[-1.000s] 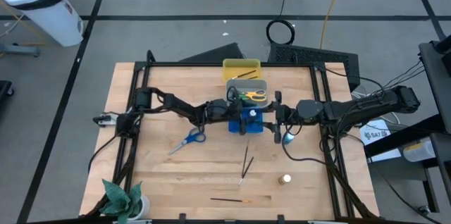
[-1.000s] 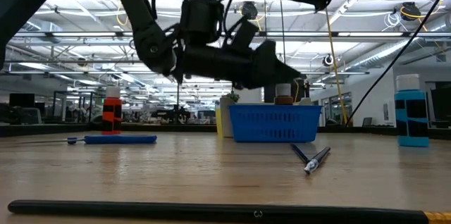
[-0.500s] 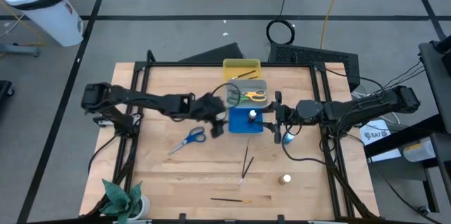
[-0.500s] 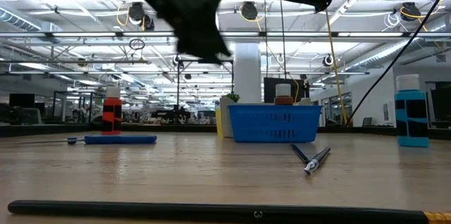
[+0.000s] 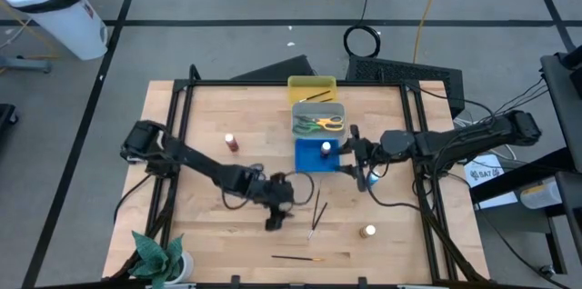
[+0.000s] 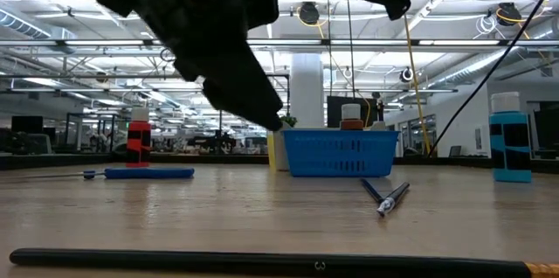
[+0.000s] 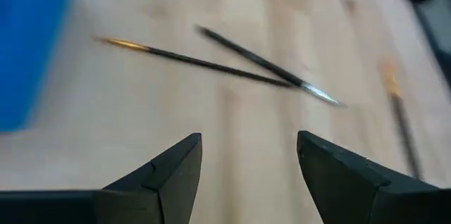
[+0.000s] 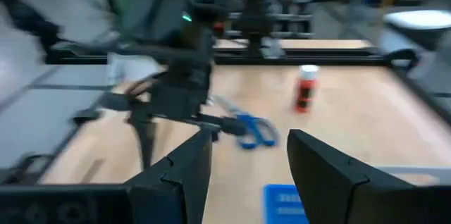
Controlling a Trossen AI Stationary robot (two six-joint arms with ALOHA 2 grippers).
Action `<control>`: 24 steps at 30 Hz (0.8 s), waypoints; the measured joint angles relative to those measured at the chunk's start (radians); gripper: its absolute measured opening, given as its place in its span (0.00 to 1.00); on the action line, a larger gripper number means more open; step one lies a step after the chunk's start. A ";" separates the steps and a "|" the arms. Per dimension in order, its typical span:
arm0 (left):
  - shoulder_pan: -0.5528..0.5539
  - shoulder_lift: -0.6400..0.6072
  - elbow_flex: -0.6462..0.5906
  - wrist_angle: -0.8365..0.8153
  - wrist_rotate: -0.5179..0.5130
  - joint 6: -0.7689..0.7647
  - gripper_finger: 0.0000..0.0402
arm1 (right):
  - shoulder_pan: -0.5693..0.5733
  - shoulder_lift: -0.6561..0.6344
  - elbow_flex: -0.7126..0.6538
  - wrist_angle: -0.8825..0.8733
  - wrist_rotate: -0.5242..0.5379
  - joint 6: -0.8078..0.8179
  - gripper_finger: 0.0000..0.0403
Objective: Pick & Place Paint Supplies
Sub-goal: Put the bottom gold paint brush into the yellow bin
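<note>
My left gripper point(image 5: 273, 221) point(image 7: 249, 175) hangs open over the bare wood, just left of two thin dark brushes point(image 5: 316, 212) point(image 7: 246, 65) that lie crossed on the table. A third brush point(image 5: 296, 257) lies nearer the near edge. The blue-handled scissors point(image 8: 250, 129) lie flat and are hidden under my left arm in the high view. A red bottle point(image 5: 231, 143), a whitish bottle point(image 5: 368, 232) and a blue bottle point(image 6: 509, 147) stand on the table. A brown bottle point(image 5: 325, 150) stands in the blue tray point(image 5: 305, 164). My right gripper point(image 5: 346, 154) point(image 8: 246, 175) waits open by that tray's right side.
The grey tray point(image 5: 305, 112) holds the yellow and green scissors point(image 5: 320, 123); the yellow tray point(image 5: 300, 83) beyond it holds a brush. A green plant point(image 5: 159, 257) stands at the near left corner. Black frame rails run along the table's edges.
My left gripper has drawn back from above the blue tray and swung toward the table's near edge, ending over the wood beside the crossed brushes. The brown bottle has stayed standing in the blue tray. The red bottle, earlier under the arm, now shows.
</note>
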 joint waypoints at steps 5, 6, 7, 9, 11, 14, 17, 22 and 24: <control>-0.051 0.035 0.000 -0.006 0.126 -0.028 0.61 | 0.033 0.022 0.000 0.007 -0.050 0.010 0.42; -0.062 0.035 0.000 -0.007 0.137 -0.047 0.61 | 0.044 0.032 0.000 0.007 -0.049 0.010 0.42; -0.076 0.035 0.000 -0.007 0.142 -0.065 0.61 | 0.056 0.044 0.000 0.011 -0.048 0.011 0.42; -0.100 0.035 0.000 -0.005 0.137 -0.094 0.61 | 0.101 0.083 0.000 0.031 -0.045 0.012 0.42; -0.125 0.035 0.000 -0.002 0.113 -0.108 0.61 | 0.173 0.140 0.001 0.101 -0.023 0.013 0.42; -0.165 0.035 0.000 -0.003 0.013 -0.108 0.61 | 0.296 0.250 0.063 0.134 0.074 0.035 0.41; -0.193 0.035 0.000 -0.025 -0.095 -0.118 0.61 | 0.402 0.379 0.227 0.000 0.190 0.089 0.36; -0.214 0.035 0.000 -0.021 -0.194 -0.168 0.61 | 0.525 0.651 0.535 -0.291 0.299 0.201 0.22; -0.217 0.035 0.000 -0.021 -0.231 -0.179 0.61 | 0.557 0.762 0.639 -0.374 0.290 0.235 0.16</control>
